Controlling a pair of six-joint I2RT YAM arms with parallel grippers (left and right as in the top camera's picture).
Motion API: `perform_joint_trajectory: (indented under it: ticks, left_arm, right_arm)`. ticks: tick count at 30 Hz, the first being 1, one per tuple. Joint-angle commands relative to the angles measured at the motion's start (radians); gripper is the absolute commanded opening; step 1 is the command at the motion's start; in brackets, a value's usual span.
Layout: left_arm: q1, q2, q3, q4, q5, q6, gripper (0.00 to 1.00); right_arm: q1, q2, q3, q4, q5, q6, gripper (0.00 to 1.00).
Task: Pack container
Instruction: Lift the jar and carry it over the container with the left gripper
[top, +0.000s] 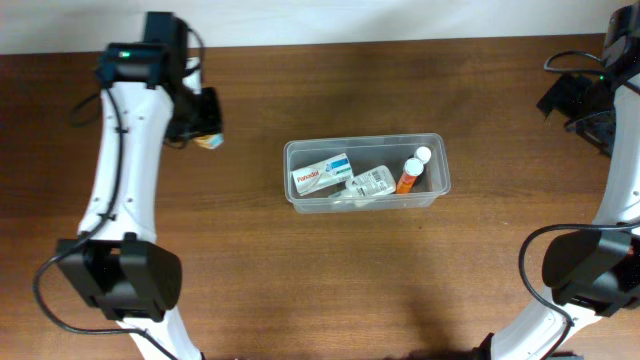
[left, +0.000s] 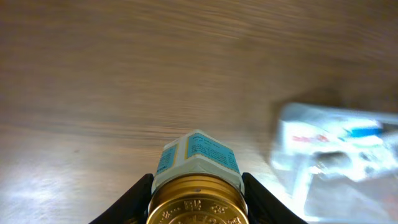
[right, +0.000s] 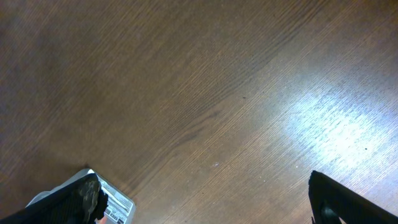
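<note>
While the container (top: 365, 204) sits mid-table, well apart from the left gripper (top: 205, 125), that gripper is clamped on a gold-lidded jar (left: 196, 202) with a blue-and-white label. The left wrist view and the overhead view show this grip. Only the overhead view shows a box (top: 320, 176) and an orange bottle (top: 410, 175) inside the tub. The right gripper (right: 202, 196) gapes wide, holding nothing.

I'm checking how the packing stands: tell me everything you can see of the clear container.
The container is a shallow tub of clear plastic, rectangular with rounded corners and a rim, without a lid. It stands upright on the brown wooden table, near its middle, long side running left to right. Inside lie a white box with red lettering, a white bottle with a printed label and an orange bottle with a white cap. Only the table and these contents touch it.
</note>
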Motion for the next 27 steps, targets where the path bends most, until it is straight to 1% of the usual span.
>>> perform_joint_trajectory:
  ticks: [1, 12, 18, 23, 27]
  left_arm:
    - [-0.074, 0.002, 0.040, -0.004, 0.044, 0.008, 0.43]
    - [-0.328, 0.005, 0.067, 0.004, 0.043, 0.008, 0.43]
    - [-0.417, 0.026, 0.066, 0.010, 0.043, -0.008, 0.43]
    - [-0.477, 0.087, 0.064, 0.011, 0.043, -0.008, 0.43]
    - [-0.499, 0.147, 0.064, 0.018, 0.043, -0.008, 0.43]
  right_arm:
    - [-0.002, -0.016, 0.010, 0.002, 0.012, 0.005, 0.98]
    - [-0.002, -0.016, 0.010, 0.002, 0.012, 0.005, 0.98]
    - [-0.002, -0.016, 0.010, 0.002, 0.012, 0.005, 0.98]
    - [-0.002, -0.017, 0.010, 0.002, 0.012, 0.005, 0.98]
    - [-0.002, -0.016, 0.010, 0.002, 0.012, 0.004, 0.98]
